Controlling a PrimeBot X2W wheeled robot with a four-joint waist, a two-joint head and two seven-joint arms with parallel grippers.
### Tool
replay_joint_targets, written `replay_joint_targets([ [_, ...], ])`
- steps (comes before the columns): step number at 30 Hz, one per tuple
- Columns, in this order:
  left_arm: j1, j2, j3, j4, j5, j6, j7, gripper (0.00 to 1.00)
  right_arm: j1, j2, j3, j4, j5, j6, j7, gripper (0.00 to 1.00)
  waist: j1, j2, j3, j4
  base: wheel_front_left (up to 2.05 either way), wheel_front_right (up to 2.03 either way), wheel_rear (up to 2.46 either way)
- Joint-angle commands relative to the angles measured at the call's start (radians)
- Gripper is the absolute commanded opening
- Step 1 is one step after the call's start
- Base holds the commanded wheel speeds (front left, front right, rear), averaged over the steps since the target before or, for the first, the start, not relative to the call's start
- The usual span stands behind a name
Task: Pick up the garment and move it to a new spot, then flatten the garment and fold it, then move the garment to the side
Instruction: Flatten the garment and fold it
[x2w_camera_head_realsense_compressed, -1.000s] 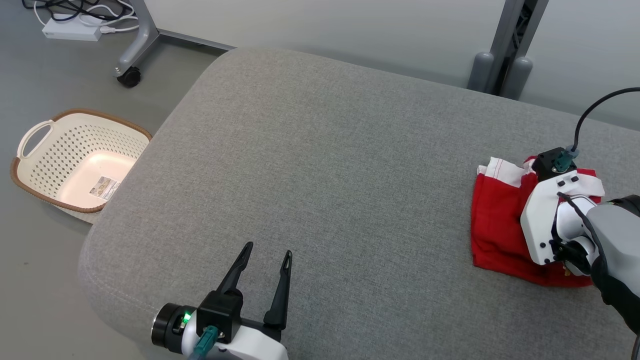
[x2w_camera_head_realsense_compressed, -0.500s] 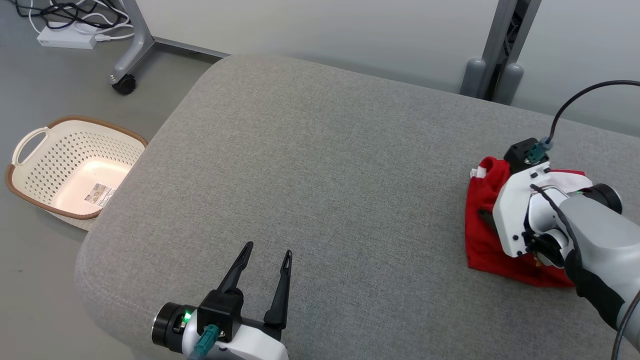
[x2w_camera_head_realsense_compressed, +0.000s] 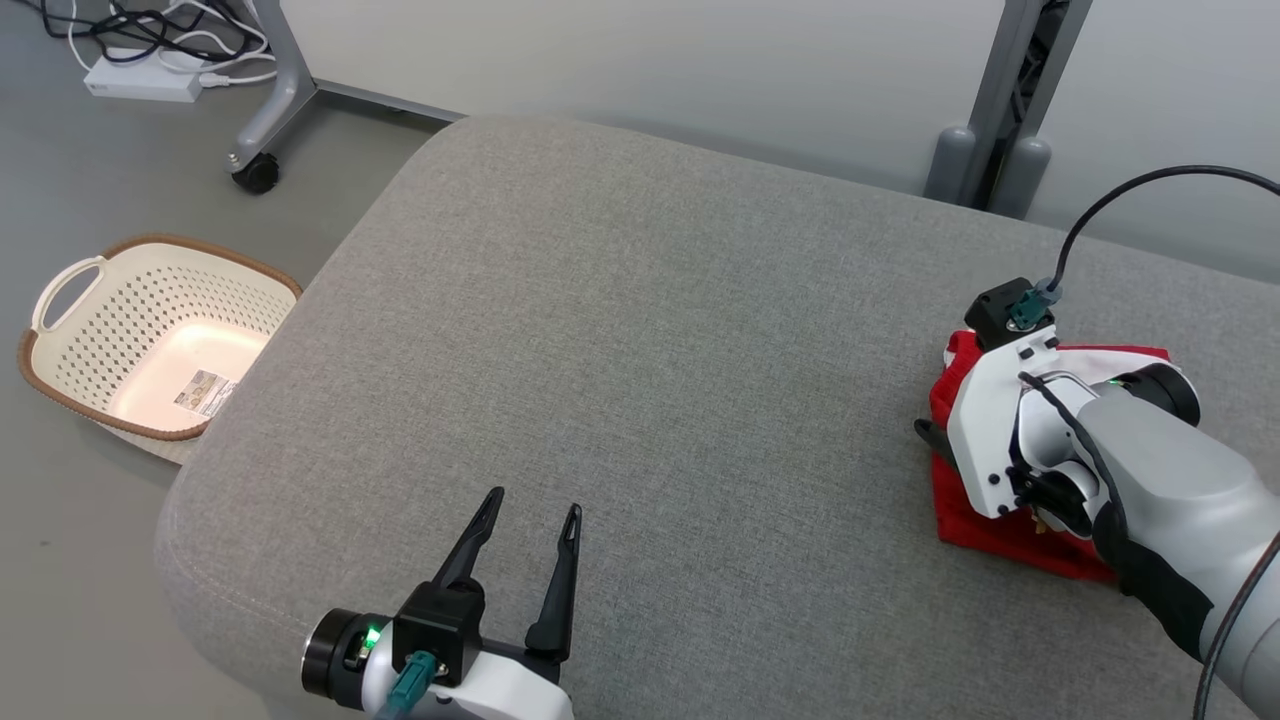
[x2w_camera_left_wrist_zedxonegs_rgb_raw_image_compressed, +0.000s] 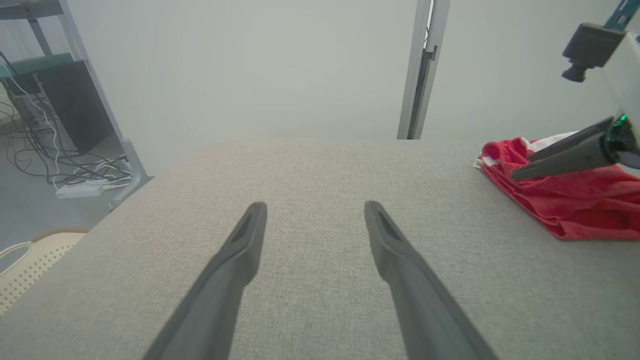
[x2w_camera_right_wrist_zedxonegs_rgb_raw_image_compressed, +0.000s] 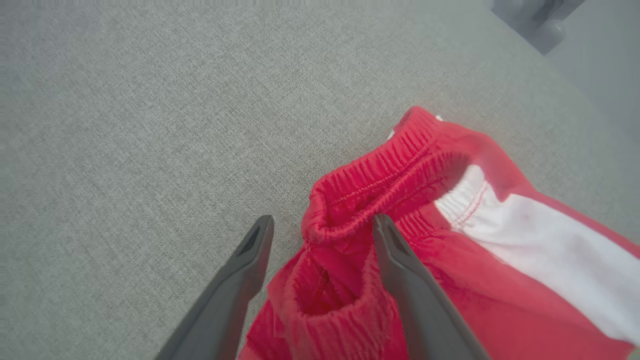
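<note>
The garment is a folded red pair of shorts with a white stripe, lying near the right end of the grey cushion. My right gripper hangs over its left edge, open. In the right wrist view the right gripper straddles the bunched red waistband of the garment without pinching it. My left gripper rests open and empty near the cushion's front edge. In the left wrist view the left gripper points across bare cushion, with the garment and the right gripper at the right.
A cream perforated laundry basket stands on the floor left of the cushion. A wheeled stand leg and a power strip with cables lie at the back left. A grey post rises behind the cushion's right end.
My right gripper has opened and let go of the garment, and it has shifted left over the garment's edge. The waistband has bunched up. The left gripper has stayed put.
</note>
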Motion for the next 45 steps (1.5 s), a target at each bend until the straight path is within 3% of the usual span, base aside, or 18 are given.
replay_joint_targets([
  [1, 0.004, 0.004, 0.007, 0.002, 0.003, -0.004, -0.003, 1.00, 0.007, 0.001, 0.002, 0.005, -0.004, -0.001, -0.012, 1.00, 0.0000, 0.0000, -0.011, -0.006, 0.00, 0.00, 0.00],
  [13, 0.039, 0.004, 0.084, -0.014, 0.040, -0.031, -0.003, 1.00, 0.026, -0.005, -0.019, -0.079, 0.076, -0.001, -0.141, 1.00, 0.0000, 0.0000, -0.136, -0.126, 0.00, 0.00, 0.00],
  [19, 0.024, 0.004, 0.150, -0.061, 0.014, -0.039, -0.003, 1.00, 0.028, -0.065, -0.017, -0.160, 0.057, -0.001, -0.302, 1.00, 0.0000, 0.0000, -0.171, -0.211, 0.00, 0.00, 0.00],
  [28, 0.012, 0.005, 0.217, -0.100, -0.002, -0.042, -0.003, 1.00, 0.066, -0.133, -0.091, -0.150, -0.021, -0.001, -0.535, 1.00, 0.0000, 0.0000, -0.193, -0.288, 0.00, 0.00, 0.00],
  [32, 0.008, 0.004, 0.237, -0.110, 0.001, -0.040, -0.003, 1.00, 0.139, -0.186, -0.336, -0.250, -0.148, -0.001, -0.537, 1.00, 0.0000, 0.0000, -0.185, -0.315, 0.00, 0.00, 0.00],
  [36, 0.024, 0.005, 0.242, -0.114, 0.003, -0.040, -0.003, 1.00, 0.325, -0.193, -0.679, -0.415, -0.331, -0.001, -0.538, 1.00, 0.0000, 0.0000, -0.183, -0.330, 0.00, 0.00, 0.00],
  [41, 0.050, 0.005, 0.246, -0.117, 0.008, -0.034, -0.003, 1.00, 0.610, -0.089, -1.023, -0.643, -0.556, -0.001, -0.538, 1.00, 0.0000, 0.0000, -0.184, -0.341, 0.00, 0.00, 0.00],
  [45, 0.075, 0.004, 0.239, -0.122, 0.037, -0.028, -0.003, 1.00, 0.758, 0.004, -1.155, -0.771, -0.667, -0.001, -0.538, 1.00, 0.0000, 0.0000, -0.184, -0.345, 0.00, 0.00, 0.00],
])
